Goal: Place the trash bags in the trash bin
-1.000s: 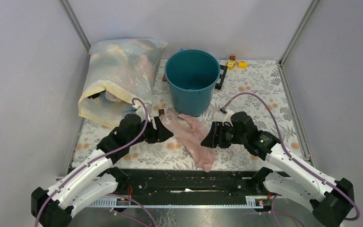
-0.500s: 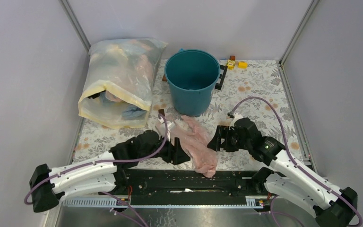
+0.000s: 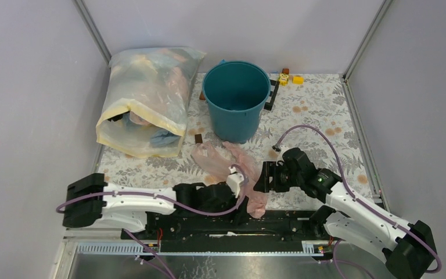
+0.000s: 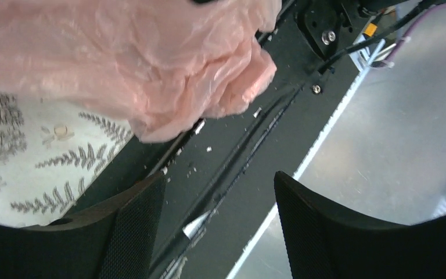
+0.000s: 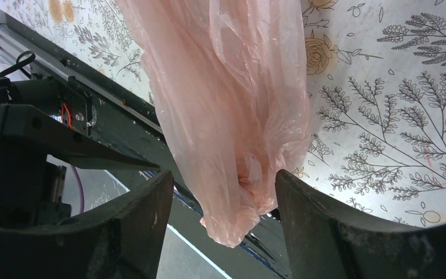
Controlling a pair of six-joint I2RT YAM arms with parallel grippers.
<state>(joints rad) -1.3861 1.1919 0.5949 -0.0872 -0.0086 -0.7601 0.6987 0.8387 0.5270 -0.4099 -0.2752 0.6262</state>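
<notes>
The teal-blue trash bin [image 3: 235, 104] stands upright at the back middle of the table. One pale-pink trash bag [image 3: 232, 165] lies flat in front of it, its near end hanging over the table's front edge. My left gripper [image 3: 239, 204] is low over the black rail beside that near end, open and empty; in the left wrist view [image 4: 219, 177] the bag [image 4: 139, 64] is above the fingers. My right gripper [image 3: 263, 177] is at the bag's right side, open; in the right wrist view [image 5: 222, 174] the bag's end [image 5: 232, 116] lies between the open fingers.
A large yellowish-white sack [image 3: 145, 99] stuffed with bags lies at the back left. Small yellow blocks [image 3: 290, 78] and a black strip [image 3: 272, 96] sit right of the bin, a small brown block [image 3: 198, 138] near the bag. The black rail [image 3: 209, 228] runs along the front edge.
My left arm has swung down and to the right along the front edge, its gripper going from the bag's left side to its near end. The right gripper has shifted slightly.
</notes>
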